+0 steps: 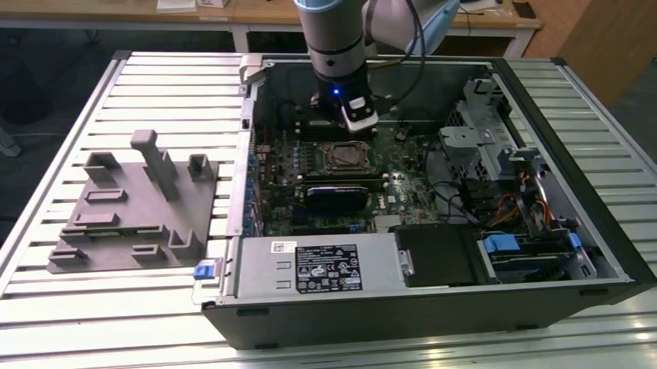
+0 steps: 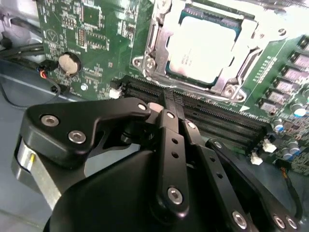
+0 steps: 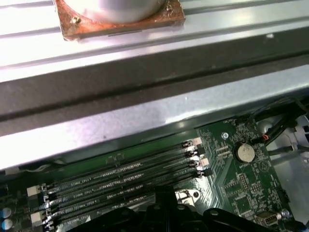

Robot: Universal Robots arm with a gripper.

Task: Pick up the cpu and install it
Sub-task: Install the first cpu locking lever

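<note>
The cpu [image 2: 203, 46], a pale silvery square, lies flat inside the metal-framed socket [image 2: 154, 53] on the green motherboard, seen in the second wrist view. My gripper [image 2: 173, 104] hovers over the memory slots [image 2: 212, 113] just beside that socket, with its black fingers [image 2: 169, 145] pressed together and nothing between them. In the exterior view the gripper [image 1: 358, 121] hangs inside the open computer case, just behind the socket [image 1: 344, 156].
A grey plastic fixture [image 1: 134, 207] with upright blocks stands on the slatted table at the exterior view's left. Inside the case are the power supply [image 1: 318, 265], a drive cage [image 1: 508, 165] with cables, and a coin battery [image 2: 69, 63]. The case wall [image 3: 145, 111] runs beside the slots.
</note>
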